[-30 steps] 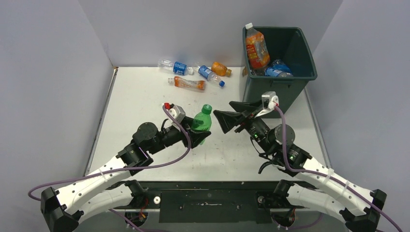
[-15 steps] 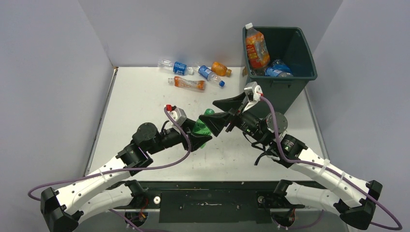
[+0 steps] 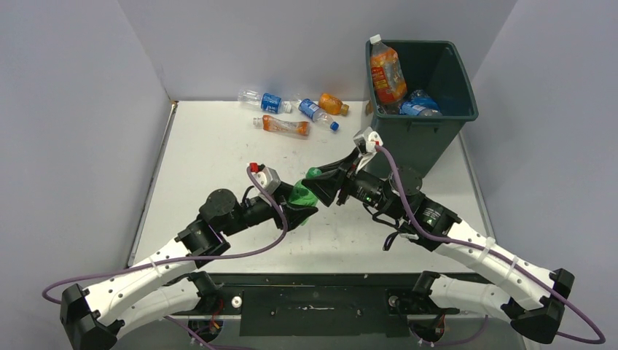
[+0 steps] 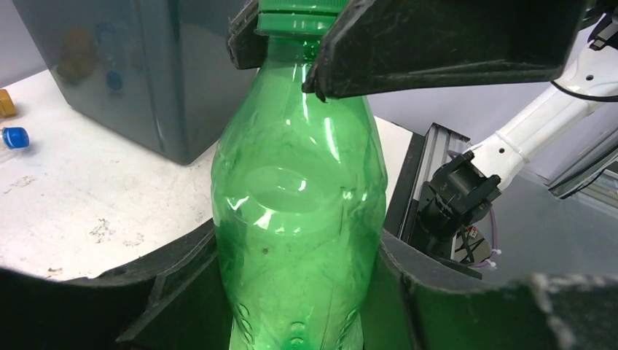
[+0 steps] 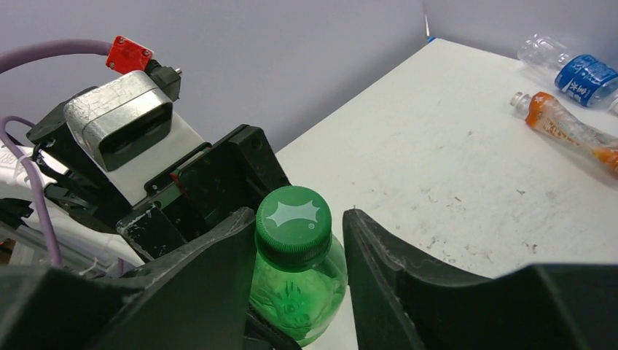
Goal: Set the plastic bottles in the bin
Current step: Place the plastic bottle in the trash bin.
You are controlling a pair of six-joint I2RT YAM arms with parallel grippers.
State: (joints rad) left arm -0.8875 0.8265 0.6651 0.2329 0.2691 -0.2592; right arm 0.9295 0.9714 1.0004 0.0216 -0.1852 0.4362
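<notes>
White table, scuffed, boxed in by plain pale walls.

Left gripper: I see its two dark fingers pressed against either side of the green bottle, low on the body. The grip is firm and the bottle is clear of the table.

Right gripper: jaws drawn in around the same bottle's green cap, one finger on each side. As far as my wrist view shows, both are still closing on the cap. The left wrist view agrees, with the right fingers bracketing the neck from above.

So the green bottle spans the two grippers, base end in the left and cap end in the right. It sits mid-table and tilts toward the right arm in the overhead view.

The bin stands at the far right corner, just beyond the right gripper. Inside it an orange bottle leans upright against the left wall, with blue-labelled bottles lower down.

Four loose bottles lie near the far edge of the table, left of the bin and well apart from both grippers. Two have blue labels and two are orange.
</notes>
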